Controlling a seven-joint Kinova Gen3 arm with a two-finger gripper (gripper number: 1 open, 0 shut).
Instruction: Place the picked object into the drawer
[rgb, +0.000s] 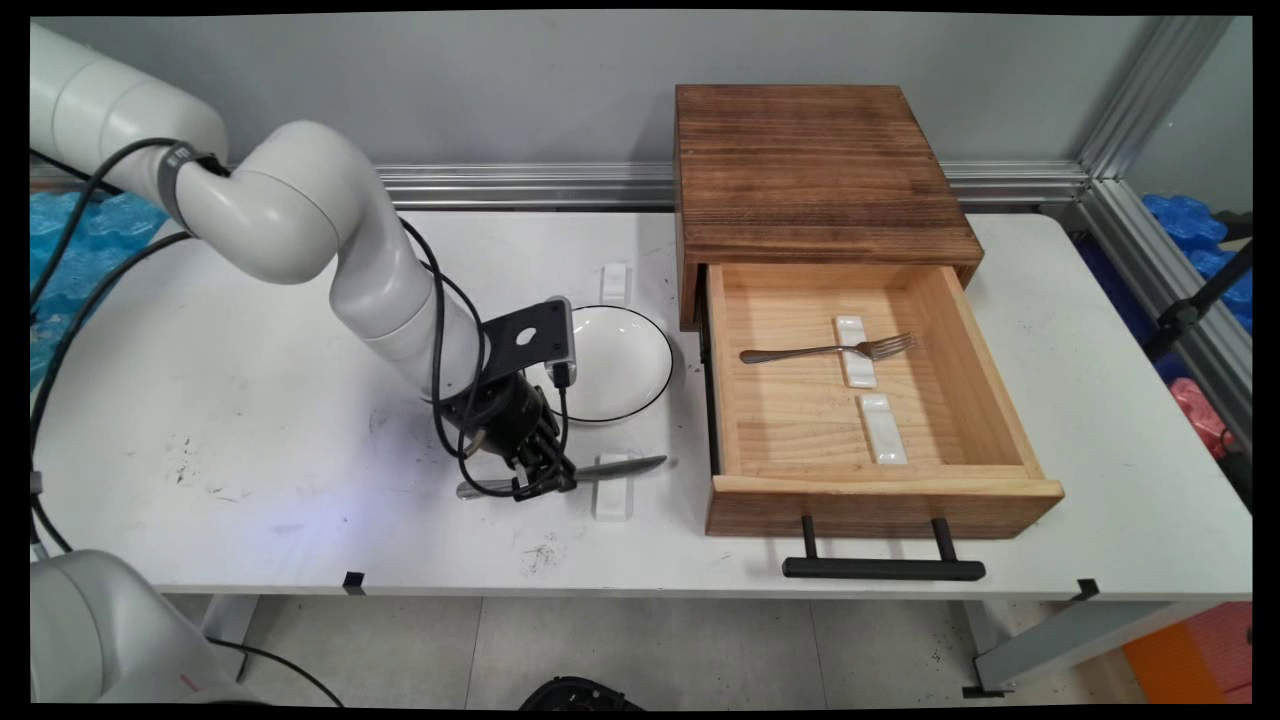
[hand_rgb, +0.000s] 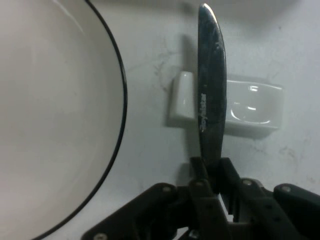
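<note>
My gripper (rgb: 545, 480) is low over the table in front of the plate, shut on a metal knife (rgb: 622, 466) near the middle of its length. The handle end sticks out to the left and the blade points right toward the drawer. In the hand view the fingers (hand_rgb: 200, 172) pinch the knife (hand_rgb: 211, 85), whose blade crosses a small white cutlery rest (hand_rgb: 250, 106). I cannot tell whether the blade touches the rest (rgb: 611, 498). The white black-rimmed plate (rgb: 610, 362) sits just behind the gripper, and its rim (hand_rgb: 120, 90) fills the hand view's left.
A dark wooden cabinet (rgb: 810, 170) stands at the back right with its light wood drawer (rgb: 885, 495) pulled open. Inside lie a fork (rgb: 830, 350) across one white rest (rgb: 858, 368) and a second rest (rgb: 882, 428). The drawer's black handle (rgb: 883, 568) overhangs the front edge. Another rest (rgb: 615, 283) lies behind the plate.
</note>
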